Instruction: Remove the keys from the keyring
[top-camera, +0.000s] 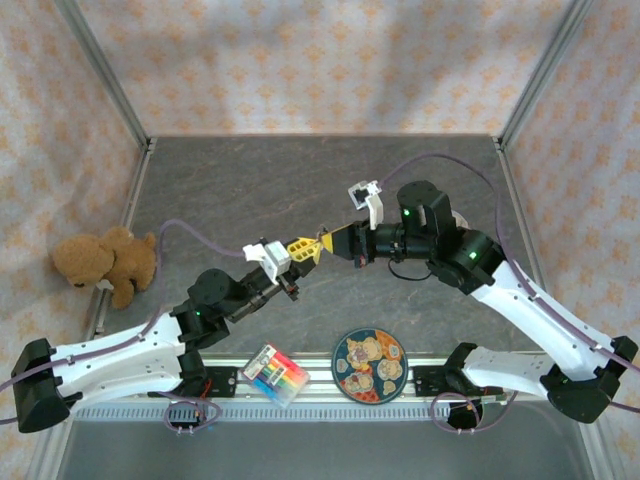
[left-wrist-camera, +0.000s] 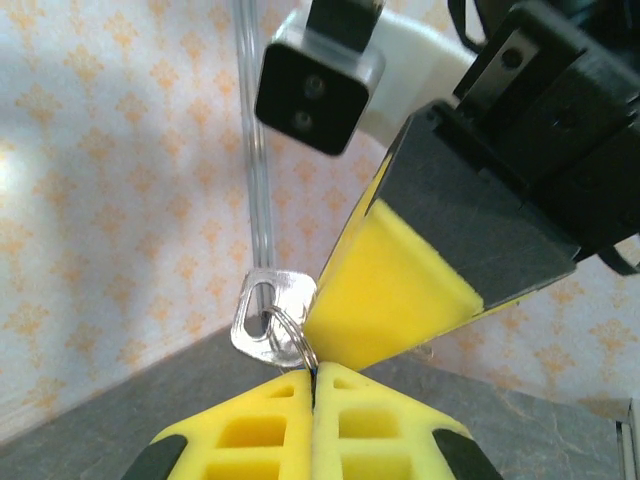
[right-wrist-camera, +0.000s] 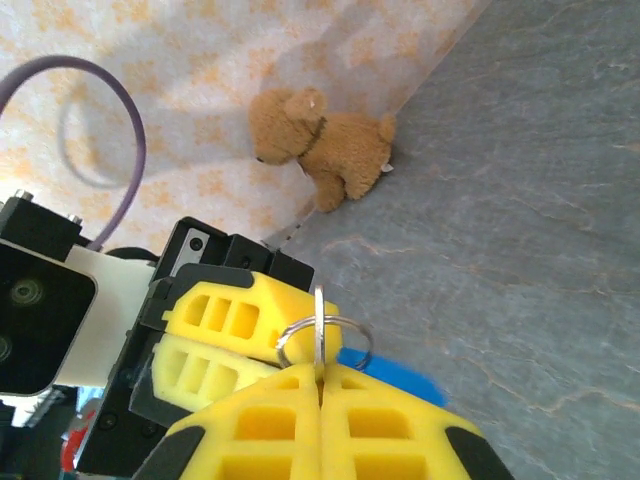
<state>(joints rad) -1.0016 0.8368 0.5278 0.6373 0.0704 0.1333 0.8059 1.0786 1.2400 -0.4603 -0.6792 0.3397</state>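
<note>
Both grippers meet above the middle of the table. My left gripper is shut, and the thin wire loop of the keyring runs into its closed fingertips. The silvery key hangs on that loop. Its shank is hidden in my right gripper, which is shut on the key, seen edge-on there. The keyring loop circles the key, and its blue tag shows just behind the right fingers. The left gripper's yellow fingers lie beside the loop.
A brown teddy bear lies by the left wall. A round patterned plate and a box of coloured markers sit at the near edge between the arm bases. Patterned walls enclose the grey table.
</note>
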